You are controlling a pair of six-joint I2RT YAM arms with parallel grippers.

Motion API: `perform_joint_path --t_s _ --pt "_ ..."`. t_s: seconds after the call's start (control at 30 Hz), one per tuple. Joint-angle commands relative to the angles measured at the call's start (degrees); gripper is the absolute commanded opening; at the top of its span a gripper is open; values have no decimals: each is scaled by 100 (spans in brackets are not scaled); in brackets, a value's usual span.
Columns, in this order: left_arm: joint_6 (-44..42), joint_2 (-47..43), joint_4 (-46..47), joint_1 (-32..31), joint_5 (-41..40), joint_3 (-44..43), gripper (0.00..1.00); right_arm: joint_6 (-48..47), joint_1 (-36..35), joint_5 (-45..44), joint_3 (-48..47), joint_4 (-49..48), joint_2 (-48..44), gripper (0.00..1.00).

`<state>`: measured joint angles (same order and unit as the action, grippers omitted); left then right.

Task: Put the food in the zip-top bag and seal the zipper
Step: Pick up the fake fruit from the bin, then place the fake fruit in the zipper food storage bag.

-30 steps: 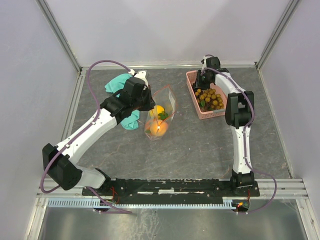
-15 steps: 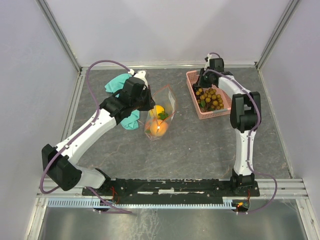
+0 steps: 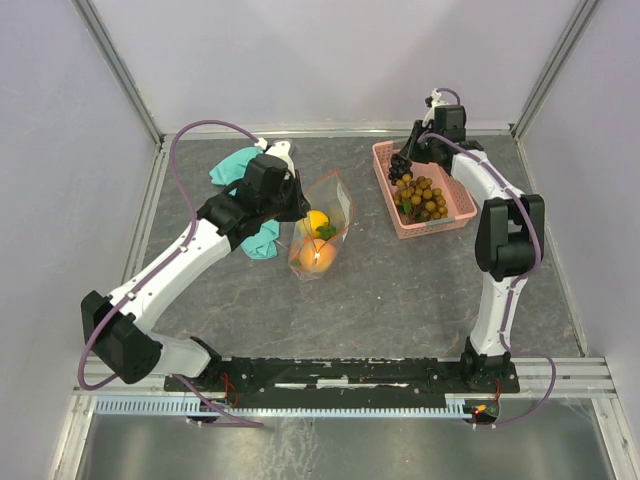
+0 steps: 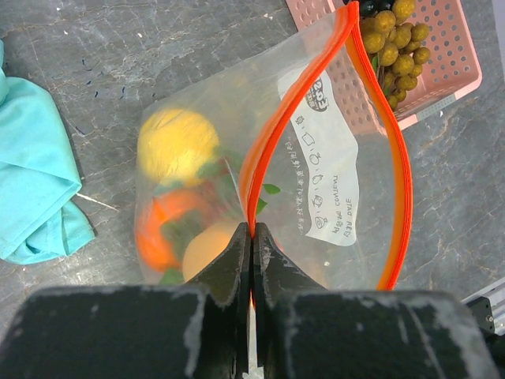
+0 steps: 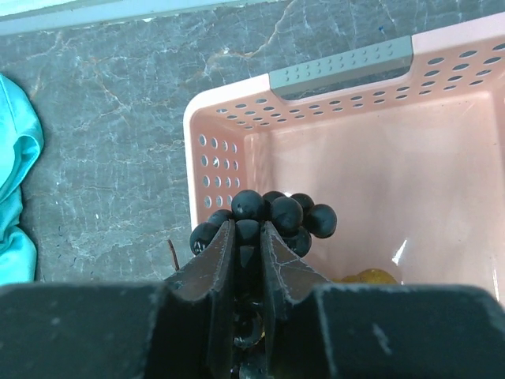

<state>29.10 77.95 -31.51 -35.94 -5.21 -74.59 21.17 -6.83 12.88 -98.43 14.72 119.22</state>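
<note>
The clear zip-top bag (image 3: 322, 228) lies mid-table with its mouth held open; it also shows in the left wrist view (image 4: 331, 181). Its red-orange zipper (image 4: 272, 126) rims the mouth. Inside are the yellow lemon (image 4: 177, 144) and orange round fruits (image 4: 158, 237). My left gripper (image 4: 252, 229) is shut on the zipper's near edge. My right gripper (image 5: 248, 233) is shut on the dark grape bunch (image 5: 272, 215) and holds it above the pink basket's far end (image 3: 401, 167). The brownish-tan berry cluster (image 3: 424, 197) lies in the basket. No strawberry shows.
The pink slatted basket (image 3: 384, 175) stands at the back right, also in the right wrist view (image 5: 221, 150). A teal-green cloth (image 3: 240, 163) lies at the back left beside the left arm. Metal frame rails border the table.
My right gripper has risen and moved right over the basket's far end, lifting the dark grape bunch out of the basket. The left gripper and the bag have not moved.
</note>
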Motion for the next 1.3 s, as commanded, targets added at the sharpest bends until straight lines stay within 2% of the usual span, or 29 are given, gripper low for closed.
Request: perform_joint_path --t_s 0.0,0.47,0.77,0.97,1.27 --pt "-10 -260 297 30 100 14 3 -69 24 -147 122 -381 -579 4" --pt "36 -404 424 35 166 138 3 -735 24 -1126 560 -551 -1705 3" --pt "30 -379 484 34 189 129 3 -823 25 -1110 639 -498 -2290 3" --pt "12 -293 523 35 231 89 3 -570 -46 -643 595 -324 -2711 3" --pt "-62 -154 579 30 250 7 3 -287 -562 316 809 -34 -3502 3"
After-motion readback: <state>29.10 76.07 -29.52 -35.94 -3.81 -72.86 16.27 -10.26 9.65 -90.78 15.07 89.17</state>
